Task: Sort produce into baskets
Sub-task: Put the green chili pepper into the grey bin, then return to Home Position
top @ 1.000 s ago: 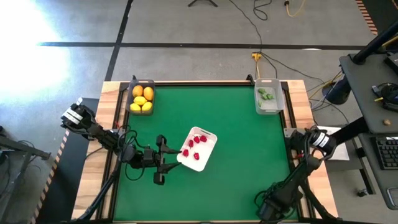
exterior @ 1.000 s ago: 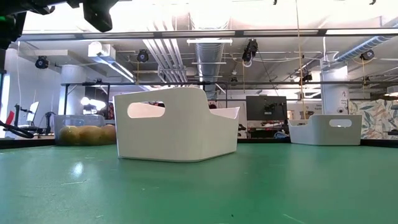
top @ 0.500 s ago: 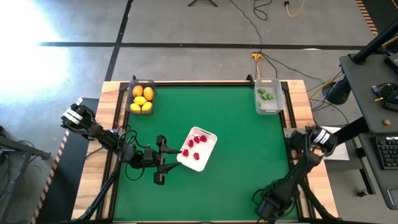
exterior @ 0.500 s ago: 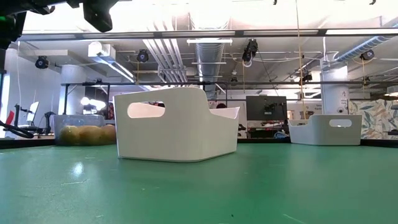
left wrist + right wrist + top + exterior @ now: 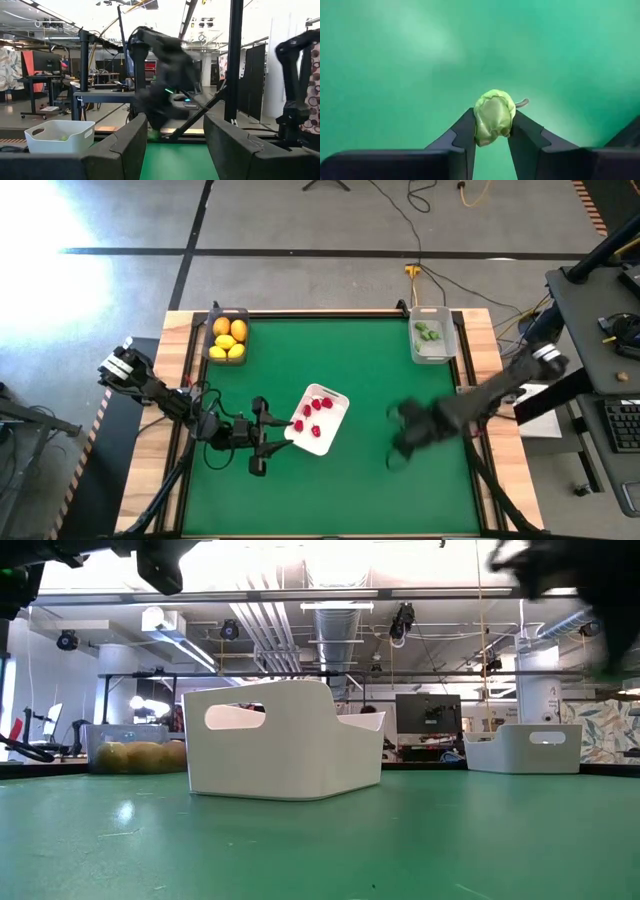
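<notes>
A white tray (image 5: 318, 418) with several red berries (image 5: 318, 406) lies mid-table. The dark bin (image 5: 227, 338) at the far left holds lemons and oranges. The clear bin (image 5: 431, 338) at the far right holds green pieces. My left gripper (image 5: 261, 439) stands open just left of the tray, nothing between its fingers (image 5: 125, 147). My right gripper (image 5: 398, 438), blurred, hangs over the mat right of the tray, shut on a small green piece (image 5: 493, 116). My right gripper pinches the small green piece by its two sides (image 5: 481, 125) between its two fingers. The fingers point down from above. The piece sits at the fingertips, clear of the green mat below it.
The green mat (image 5: 380, 370) lies bare between the tray and the two bins. Wooden rails (image 5: 190, 320) frame the table. In the low view the tray (image 5: 285, 740) stands in front, the dark bin (image 5: 135, 752) behind it on the left, the other bin (image 5: 520, 748) on the right.
My right arm has swung fast from the table's near right corner over the mat toward the far side, rising and tipping its gripper to point down.
</notes>
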### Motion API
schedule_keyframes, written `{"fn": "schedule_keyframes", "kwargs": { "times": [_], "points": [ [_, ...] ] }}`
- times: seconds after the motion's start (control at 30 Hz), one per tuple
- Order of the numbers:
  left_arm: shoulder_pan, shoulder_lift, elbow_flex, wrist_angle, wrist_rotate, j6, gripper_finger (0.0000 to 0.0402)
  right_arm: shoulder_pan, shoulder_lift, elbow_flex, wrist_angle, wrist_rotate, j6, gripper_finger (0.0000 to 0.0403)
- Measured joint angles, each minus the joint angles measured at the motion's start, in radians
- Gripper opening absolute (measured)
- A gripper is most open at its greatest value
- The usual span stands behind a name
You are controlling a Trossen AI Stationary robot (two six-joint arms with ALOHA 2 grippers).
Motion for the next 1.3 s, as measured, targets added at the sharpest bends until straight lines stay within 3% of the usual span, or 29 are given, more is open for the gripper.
{"fn": "schedule_keyframes", "kwargs": {
  "times": [0.17, 0.27, 0.43, 0.6, 0.7, 0.87, 1.1, 1.3],
  "points": [
    [0.0, 0.0, 0.0, -0.003, 0.0, 0.0, 0.0178, -0.333, -0.164, 0.0, -0.084, 0.368, -0.178, 0.0084],
    [0.0, 0.0, 0.0, -0.004, 0.0, 0.0, 0.0178, -0.571, -0.215, -0.002, -0.081, 0.486, -0.263, 0.0082],
    [0.0, 0.0, 0.0, -0.003, 0.0, 0.0, 0.0178, -0.947, -0.217, -0.029, -0.012, 0.474, -0.502, 0.0088],
    [0.003, 0.0, 0.0, -0.003, -0.001, 0.01, 0.0178, -1.196, -0.184, -0.15, 0.196, 0.334, -0.626, 0.0089],
    [0.003, 0.0, 0.0, -0.003, -0.001, 0.023, 0.0178, -1.282, -0.148, -0.236, 0.298, 0.304, -0.625, 0.0092],
    [0.005, 0.0, 0.0, -0.003, -0.001, 0.019, 0.0178, -1.331, -0.08, -0.35, 0.441, 0.303, -0.62, 0.0108],
    [0.008, -0.041, 0.0, -0.032, -0.048, 0.058, 0.0175, -1.337, -0.024, -0.35, 0.492, 0.327, -0.633, 0.0155],
    [0.013, -0.181, 0.0, -0.221, -0.051, 0.074, 0.0163, -1.349, -0.033, -0.318, 0.445, 0.291, -0.622, 0.02]
  ]
}}
